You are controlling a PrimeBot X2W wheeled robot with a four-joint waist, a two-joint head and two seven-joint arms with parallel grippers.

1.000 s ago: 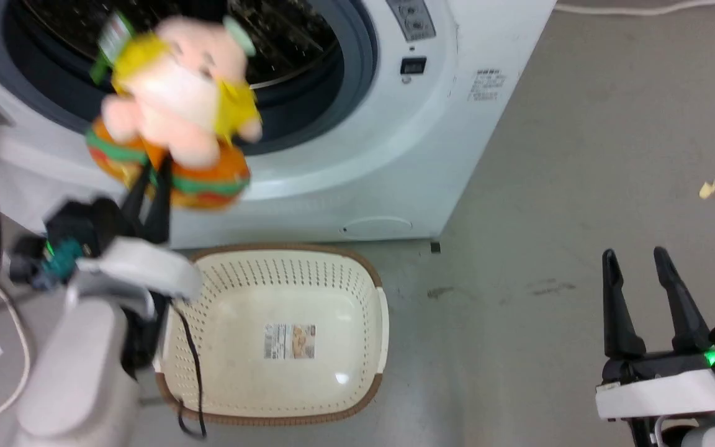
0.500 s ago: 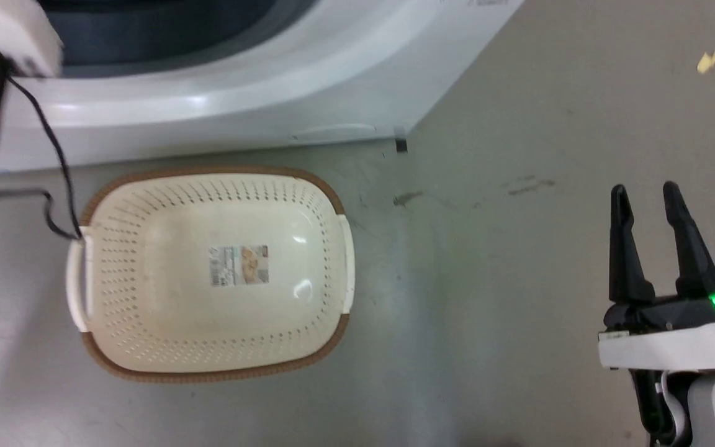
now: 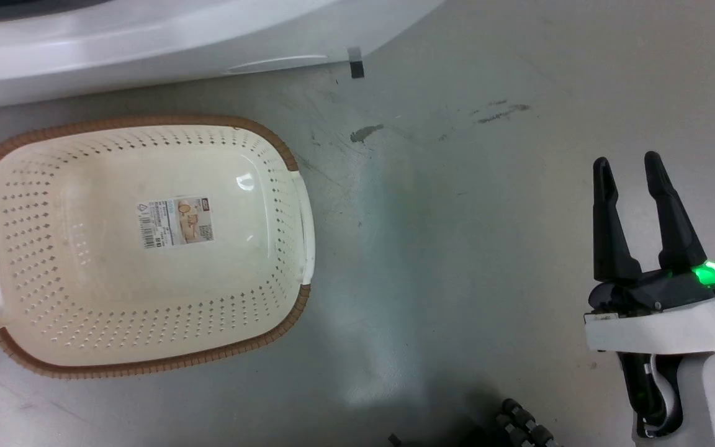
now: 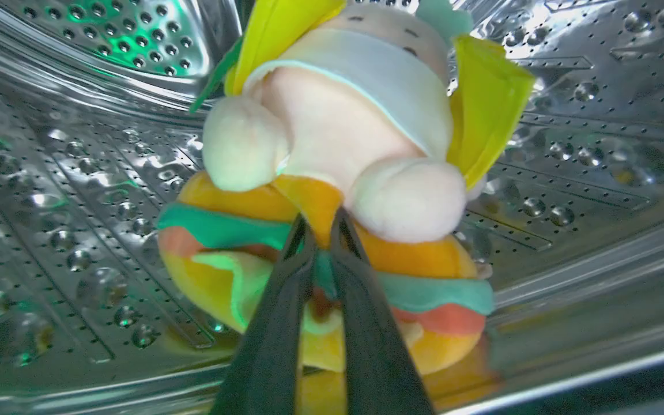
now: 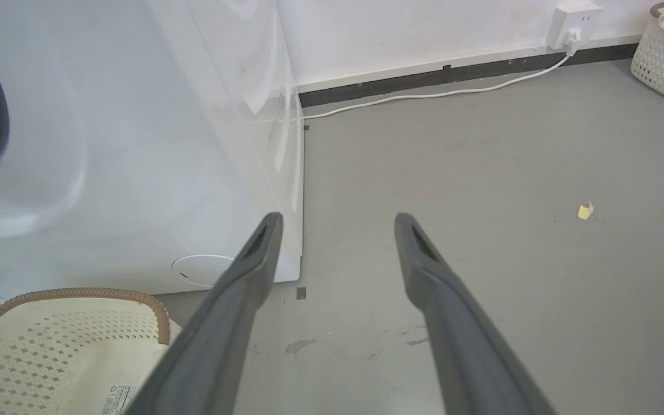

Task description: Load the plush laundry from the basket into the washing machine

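On the left, from the left wrist camera: the left gripper (image 4: 321, 222) is reaching inside the steel drum (image 4: 49, 173) of the washing machine (image 3: 146, 37). Its two dark fingers are clenching a fold of the plush laundry (image 4: 338, 132) at the orange bun, just under the doll's cream feet. The toy is hanging low in the drum, near the front lip. Reflections make it impossible to tell whether the bun is touching the metal.

Moving right, in the head view: the basket (image 3: 134, 121) is sitting on the grey floor just in front of the washer's white base. It is holding no laundry, and a label sticker is showing on its bottom. Beyond it lies scuffed floor.

On the right: the right gripper (image 3: 626, 160) is hovering over the floor, well apart from the basket, with its jaws spread wide and grasping nothing.

The step in hand looks like the placing itself: the toy is inside the machine but not yet let go. The next move probably calls for the left jaws to release so the toy settles on the drum wall. The arm then needs to draw straight back through the door opening. The plush is soft and light, so it may cling to a finger or catch by its yellow trim and come back out.
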